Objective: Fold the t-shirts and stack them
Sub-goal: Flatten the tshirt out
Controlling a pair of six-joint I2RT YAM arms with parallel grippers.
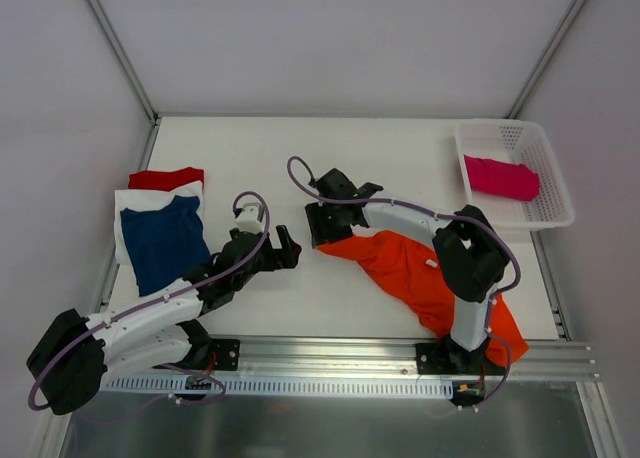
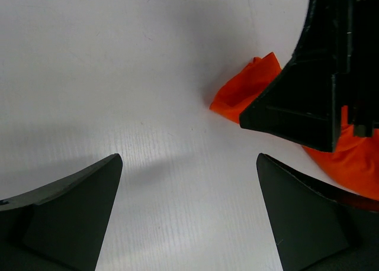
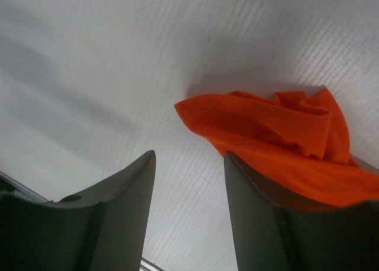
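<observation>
I find the orange t-shirt (image 1: pixel 415 268) crumpled on the table (image 1: pixel 300 158), right of centre, trailing to the near edge by the right arm's base. The right gripper (image 1: pixel 320 228) stands at the shirt's far-left corner, fingers spread with bare table between them and cloth just beside one finger. The left gripper (image 1: pixel 288 248), likewise spread and empty, is just left of it. At the left edge the navy t-shirt (image 1: pixel 160 243) lies on the white t-shirt (image 1: pixel 122 208), with the red t-shirt (image 1: pixel 165 178) showing beyond them. The magenta t-shirt (image 1: pixel 500 176) lies in the basket (image 1: pixel 555 203), far right.
</observation>
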